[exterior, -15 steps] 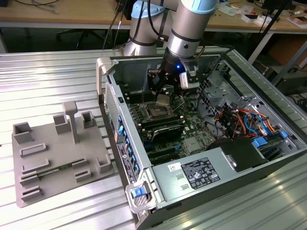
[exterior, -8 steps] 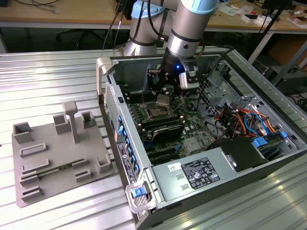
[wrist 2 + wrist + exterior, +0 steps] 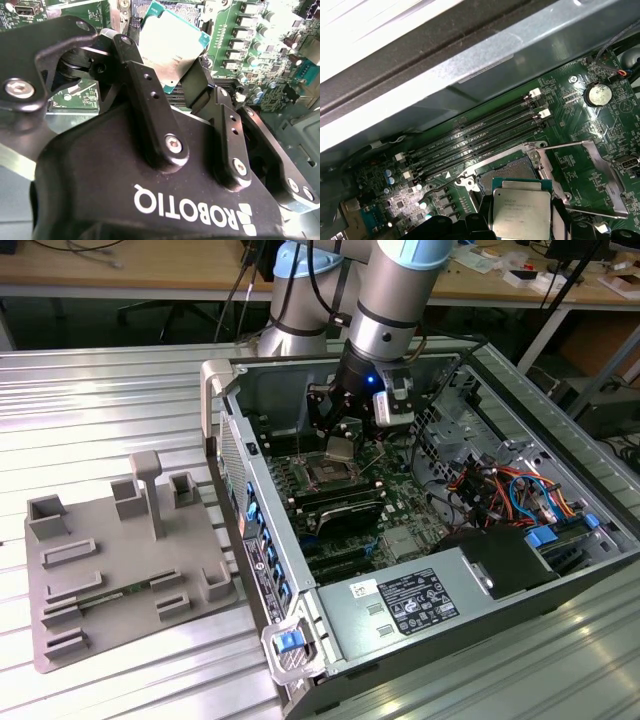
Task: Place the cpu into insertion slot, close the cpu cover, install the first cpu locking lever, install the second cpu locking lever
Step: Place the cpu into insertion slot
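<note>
risk: the cpu (image 3: 167, 45), clamped edge to edge in the gripper (image 3: 172, 75) just above the insertion slot (image 3: 507, 170), looks tilted — lower it askew and you may bend socket pins. the open computer case (image 3: 250, 540) holds the motherboard (image 3: 405, 540); the slot, mid-board, holds nothing yet.

Finding: robotics laboratory or test workshop.

Evidence:
- A silver and pale-blue jointed industrial robot arm (image 3: 388, 300) stands at a ribbed aluminium-profile table (image 3: 100, 400).
- A grey sheet-metal computer tower case (image 3: 290, 390) lies open on its side on the table, with coloured wiring exposed.
- A grey moulded plastic fixture plate (image 3: 110, 550) with upright holders sits just beside the case.
- Long wooden workbenches (image 3: 150, 270) strewn with cables stand behind.
</note>
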Robot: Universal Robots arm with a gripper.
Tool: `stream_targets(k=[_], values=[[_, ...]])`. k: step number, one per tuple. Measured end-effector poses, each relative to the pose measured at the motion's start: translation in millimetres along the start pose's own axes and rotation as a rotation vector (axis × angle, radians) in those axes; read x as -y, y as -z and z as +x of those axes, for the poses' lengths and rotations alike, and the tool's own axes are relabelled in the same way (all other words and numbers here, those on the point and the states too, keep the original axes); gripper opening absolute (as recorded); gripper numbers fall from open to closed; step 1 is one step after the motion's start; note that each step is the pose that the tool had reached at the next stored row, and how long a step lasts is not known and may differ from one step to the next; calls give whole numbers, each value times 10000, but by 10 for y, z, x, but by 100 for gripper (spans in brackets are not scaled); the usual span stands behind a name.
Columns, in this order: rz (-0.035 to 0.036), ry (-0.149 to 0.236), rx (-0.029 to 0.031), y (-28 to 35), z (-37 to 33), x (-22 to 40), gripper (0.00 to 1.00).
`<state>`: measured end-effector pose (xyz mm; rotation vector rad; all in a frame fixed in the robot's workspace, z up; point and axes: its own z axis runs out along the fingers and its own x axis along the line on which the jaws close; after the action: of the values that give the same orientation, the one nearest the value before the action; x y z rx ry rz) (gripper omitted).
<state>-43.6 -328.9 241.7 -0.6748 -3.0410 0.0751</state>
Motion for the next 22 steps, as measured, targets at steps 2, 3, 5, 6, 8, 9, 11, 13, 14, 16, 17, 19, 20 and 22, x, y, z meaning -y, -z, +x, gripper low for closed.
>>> stream_targets(k=[2, 3, 5, 6, 8, 9, 11, 13, 14, 16, 17, 19, 20, 22], values=[[-1, -20, -1, -1, 0, 0, 55], [-1, -34, -2, -2, 0, 0, 55], [-1, -50, -3, -3, 0, 0, 55], [-1, -59, -4, -3, 0, 0, 55], [-2, -78, -4, -4, 0, 0, 55], [-2, -90, -4, -5, 0, 0, 55], [-2, -107, -6, -6, 0, 0, 55], [-2, -128, -7, -7, 0, 0, 55], [-2, -134, -7, -8, 0, -1, 55], [-3, -152, -8, -8, 0, -1, 55], [-3, -158, -8, -9, 0, -1, 55], [-3, -176, -9, -9, 0, -1, 55], [-3, -185, -10, -10, 0, -1, 55], [-4, -196, -10, -10, 0, -1, 55]])
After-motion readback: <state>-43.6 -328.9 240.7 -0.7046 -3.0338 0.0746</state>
